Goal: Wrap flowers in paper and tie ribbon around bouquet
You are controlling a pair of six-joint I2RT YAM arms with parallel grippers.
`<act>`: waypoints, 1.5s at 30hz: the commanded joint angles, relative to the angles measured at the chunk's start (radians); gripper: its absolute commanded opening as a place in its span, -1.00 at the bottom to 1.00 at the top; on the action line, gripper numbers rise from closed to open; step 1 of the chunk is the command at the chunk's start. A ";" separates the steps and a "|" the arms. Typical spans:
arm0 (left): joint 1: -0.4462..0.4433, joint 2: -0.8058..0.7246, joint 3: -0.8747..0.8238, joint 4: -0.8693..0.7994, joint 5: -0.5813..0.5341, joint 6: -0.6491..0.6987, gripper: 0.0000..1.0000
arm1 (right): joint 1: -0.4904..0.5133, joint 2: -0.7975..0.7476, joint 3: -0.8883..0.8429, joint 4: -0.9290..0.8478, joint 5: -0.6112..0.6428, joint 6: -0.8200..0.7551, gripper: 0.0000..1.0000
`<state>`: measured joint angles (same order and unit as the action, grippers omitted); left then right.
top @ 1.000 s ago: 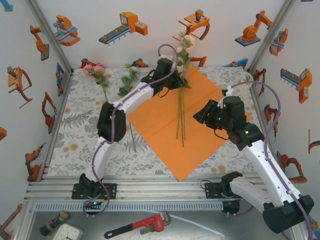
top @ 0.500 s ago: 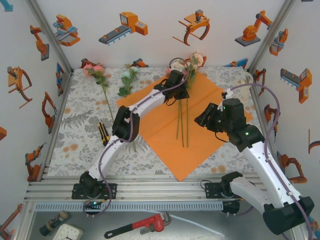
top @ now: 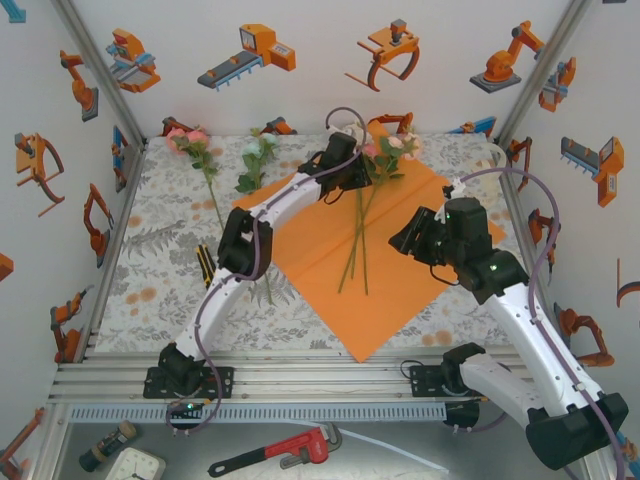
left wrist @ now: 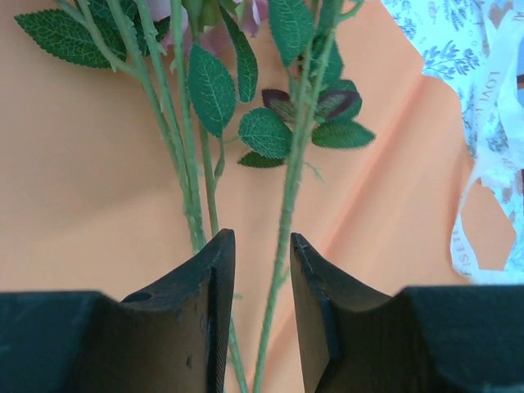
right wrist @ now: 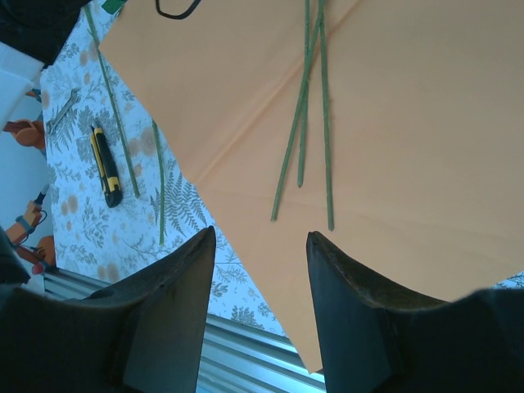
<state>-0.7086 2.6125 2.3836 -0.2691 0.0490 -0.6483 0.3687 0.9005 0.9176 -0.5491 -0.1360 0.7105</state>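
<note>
Flowers (top: 377,160) lie flat on the paper (top: 310,240), blooms at the paper's far corner, stems running down its middle toward the near corner. That diagonal lay makes sense: the side corners can fold over the stems into a cone while the heads stick out past the edge. Left claw (left wrist: 260,237) sits low over the paper's far half, just below the leaves, jaws parted by a narrow gap. One stem runs loosely through the gap and another passes just beside the left finger; no pinch visible, so I read this bunch as resting on the sheet, not held. Right claw (right wrist: 262,237) hovers above the paper's right half, fingers spread, nothing between them, stem ends in plain sight below. Probably parked there to take the right-hand corner or pin the sheet. Ribbon (left wrist: 489,90) is a loose cream heap just off the paper's right edge, partly lapping onto it, within reach for the tie. Two more stems, a pink one (top: 190,145) and a pale one (top: 255,155), lie on the worktop (top: 160,230) off the paper's left far side, so gathering looks unfinished. A utility knife (right wrist: 106,164) lies left of the paper. Wrapping not started, sheet fully flat. Risk: the left claw snagging a stem as it lifts.
</note>
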 commanded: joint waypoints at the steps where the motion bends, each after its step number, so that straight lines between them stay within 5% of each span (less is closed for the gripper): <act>1: 0.020 -0.222 -0.083 0.033 -0.040 0.078 -0.27 | 0.000 -0.014 0.002 -0.008 0.022 0.000 -0.04; 8: 0.133 -0.459 -0.325 -0.044 -0.254 0.325 -0.29 | -0.001 -0.004 -0.022 0.027 0.008 0.028 -0.04; 14: 0.283 -0.465 -0.391 -0.185 -0.356 0.397 -0.31 | 0.000 0.029 -0.028 0.066 -0.017 0.053 -0.05; 21: 0.393 -0.404 -0.459 -0.208 -0.319 0.384 -0.29 | 0.000 0.047 -0.034 0.069 -0.019 0.067 -0.05; 26: 0.445 -0.352 -0.479 -0.162 -0.173 0.336 -0.18 | 0.000 0.048 -0.037 0.064 -0.017 0.070 -0.05; 45: 0.448 -0.192 -0.387 -0.201 -0.091 0.326 -0.15 | 0.000 0.042 -0.047 0.047 -0.005 0.072 -0.05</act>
<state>-0.2596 2.3699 1.9545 -0.4095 -0.0441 -0.3252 0.3691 0.9482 0.8803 -0.5053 -0.1471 0.7712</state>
